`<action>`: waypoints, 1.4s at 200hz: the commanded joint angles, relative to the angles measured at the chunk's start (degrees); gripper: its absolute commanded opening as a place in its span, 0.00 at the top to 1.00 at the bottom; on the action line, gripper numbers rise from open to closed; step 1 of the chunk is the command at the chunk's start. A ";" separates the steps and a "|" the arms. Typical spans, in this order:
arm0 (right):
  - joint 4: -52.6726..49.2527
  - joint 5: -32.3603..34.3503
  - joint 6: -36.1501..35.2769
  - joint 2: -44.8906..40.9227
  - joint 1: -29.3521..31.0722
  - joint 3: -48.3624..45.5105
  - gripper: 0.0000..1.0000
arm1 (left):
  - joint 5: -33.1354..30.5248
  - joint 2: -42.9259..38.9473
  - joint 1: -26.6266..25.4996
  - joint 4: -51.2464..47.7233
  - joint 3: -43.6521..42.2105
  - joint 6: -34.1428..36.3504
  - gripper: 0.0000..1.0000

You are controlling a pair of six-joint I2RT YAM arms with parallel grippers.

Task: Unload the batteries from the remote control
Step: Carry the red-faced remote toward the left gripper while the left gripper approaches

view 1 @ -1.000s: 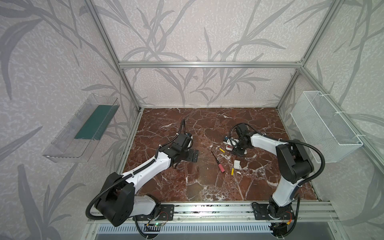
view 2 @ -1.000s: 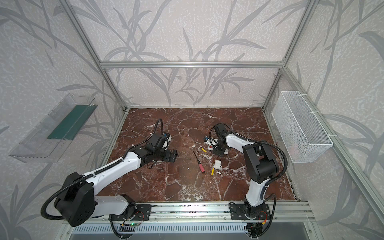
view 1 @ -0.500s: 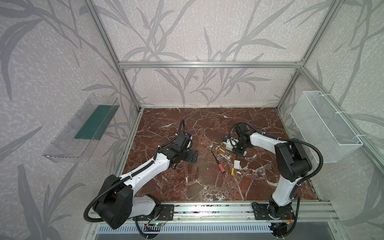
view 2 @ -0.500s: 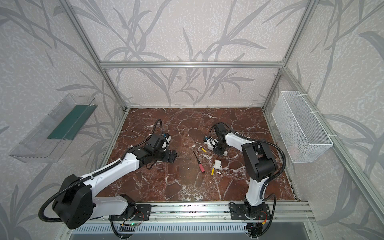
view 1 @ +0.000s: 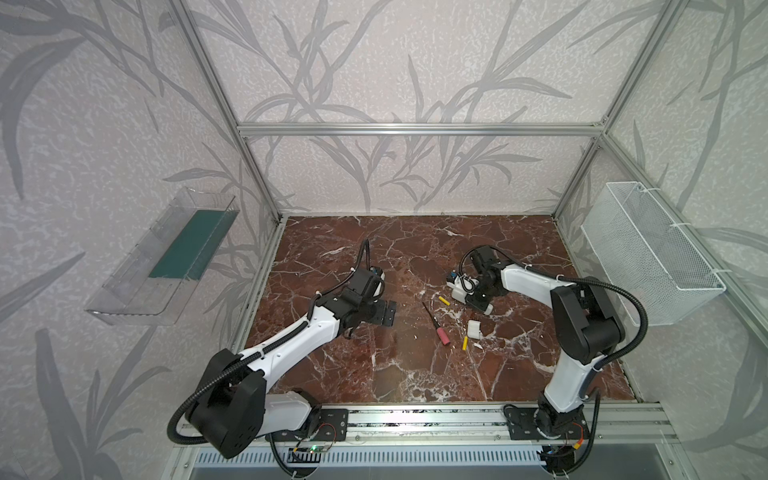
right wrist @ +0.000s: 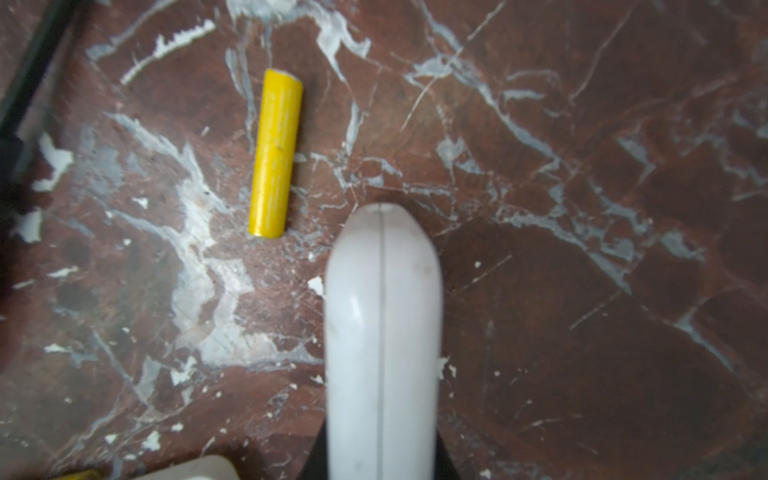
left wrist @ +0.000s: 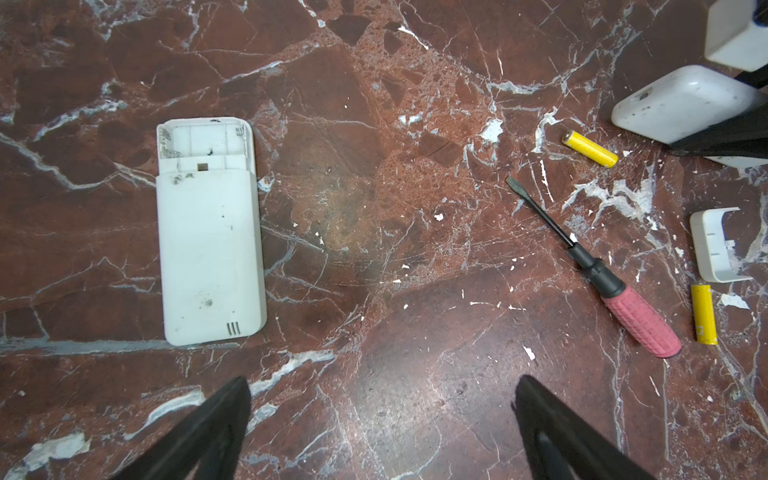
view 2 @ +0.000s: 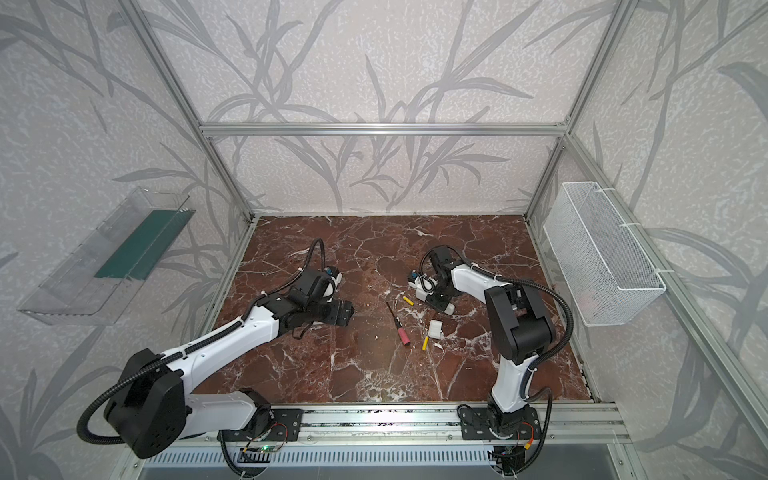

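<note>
As right gripper [view 1: 477, 294] has just clamped on white remote [right wrist: 382, 332], centre right of top view, we judge it secured for unloading; left gripper [left wrist: 382, 386] gaping, empty; 2 yellow batteries [left wrist: 589, 153] loose on desk [left wrist: 374, 124].

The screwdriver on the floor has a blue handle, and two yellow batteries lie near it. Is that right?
Not quite. The screwdriver has a pink handle, not a blue one; the left wrist view shows it clearly. The rest is right: two yellow batteries do lie near it.
</note>
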 commanded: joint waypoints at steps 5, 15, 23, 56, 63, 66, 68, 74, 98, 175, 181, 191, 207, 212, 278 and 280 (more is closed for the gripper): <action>-0.15 -2.61 1.04 -4.41 -0.32 0.80 0.98 | -0.13 -0.37 -0.37 -0.15 0.12 2.32 0.01; -0.07 -3.13 1.41 -5.29 -0.32 0.80 1.00 | -0.20 -0.51 -0.91 0.07 0.26 3.65 0.01; -0.34 -4.03 1.52 -6.15 -0.32 0.77 1.00 | -0.10 -0.60 -1.59 0.82 0.19 4.82 0.01; -2.82 -8.24 3.65 -9.37 -0.32 1.61 1.00 | -5.05 -2.17 -7.54 6.36 -1.01 13.93 0.01; -3.81 -9.34 4.49 -9.62 -0.32 2.07 1.00 | -6.62 -2.53 -8.97 7.89 -1.46 16.40 0.00; -4.20 -9.87 4.77 -9.77 -0.32 2.30 1.00 | -7.45 -2.72 -9.52 8.72 -1.74 17.48 0.01; -4.62 -10.19 4.89 -9.84 -0.32 2.40 1.00 | -7.94 -2.82 -9.90 9.23 -1.91 18.09 0.01; -5.59 -11.26 5.58 -9.96 -0.32 2.76 1.00 | -8.98 -3.03 -10.76 11.25 -2.61 20.09 0.00; -5.68 -17.07 7.87 -11.87 -0.07 1.59 1.00 | -9.30 -4.03 -12.89 17.75 -5.13 28.37 0.01; -5.03 -23.49 11.79 -16.70 2.36 -1.75 1.00 | -9.55 -7.11 -18.52 35.72 -15.06 58.17 0.01; -4.99 -23.57 11.98 -16.75 2.71 -1.80 1.00 | -9.13 -6.90 -18.61 35.62 -14.69 58.98 0.01; -5.21 -23.87 11.67 -16.84 3.46 -1.84 1.00 | -8.88 -6.27 -18.56 36.17 -14.11 59.10 0.00; -5.16 -23.09 11.01 -17.01 4.79 -2.25 1.00 | -8.33 -5.84 -18.57 39.90 -14.01 55.74 0.00; -5.06 -23.04 10.54 -17.14 5.29 -2.55 1.00 | -7.34 -5.88 -18.53 41.39 -14.26 54.89 0.00; 0.28 -23.99 1.84 -19.53 8.26 -6.41 1.00 | 12.73 -6.10 -14.57 29.85 -9.06 46.66 0.01; 0.39 -24.11 1.62 -19.60 8.24 -6.37 1.00 | 13.26 -6.10 -14.35 29.85 -9.06 46.61 0.01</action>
